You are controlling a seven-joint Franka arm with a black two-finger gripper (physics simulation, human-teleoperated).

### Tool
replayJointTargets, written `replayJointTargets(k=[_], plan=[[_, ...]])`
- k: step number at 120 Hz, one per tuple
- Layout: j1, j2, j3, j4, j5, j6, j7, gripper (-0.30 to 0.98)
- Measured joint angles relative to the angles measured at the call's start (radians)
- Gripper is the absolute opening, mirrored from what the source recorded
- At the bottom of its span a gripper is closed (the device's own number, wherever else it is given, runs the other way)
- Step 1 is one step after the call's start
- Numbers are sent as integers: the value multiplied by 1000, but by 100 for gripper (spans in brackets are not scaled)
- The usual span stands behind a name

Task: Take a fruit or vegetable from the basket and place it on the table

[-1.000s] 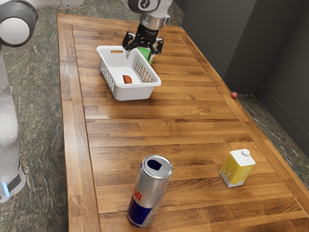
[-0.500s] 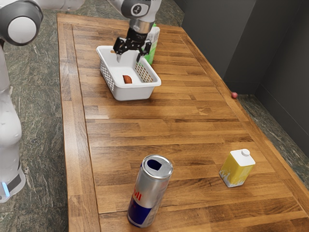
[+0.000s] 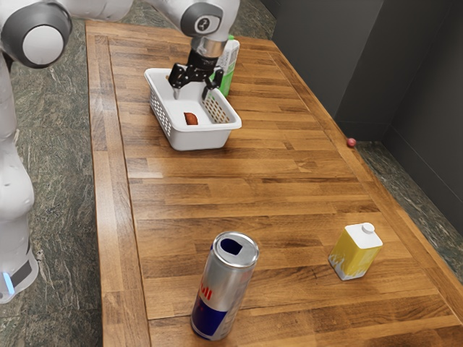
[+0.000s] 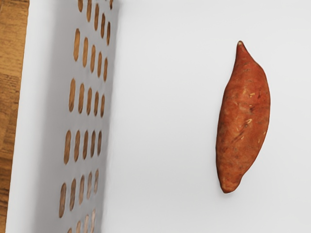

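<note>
Over the basket (image 3: 206,139), my gripper (image 3: 191,94) sinks lower than half a second ago, its fingers spread and empty. The potato (image 4: 243,121) lies on the basket's floor, at six o'clock from the gripper in the exterior view, so the reach appears to be turning into a descent, with the grasp still to come.

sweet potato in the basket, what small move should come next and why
Probably ease the open tool sideways over the sweet potato, away from the slotted basket wall, before lowering: its fingers stand apart with nothing between them, and the wrist view shows the sweet potato off centre.
</note>
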Motion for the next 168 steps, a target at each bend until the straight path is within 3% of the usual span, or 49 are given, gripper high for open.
replayJointTargets(k=[88,168], plan=[[36,117,-2,26,-41,50,46,69],[86,181,-9,73,-36,57,79,69]])
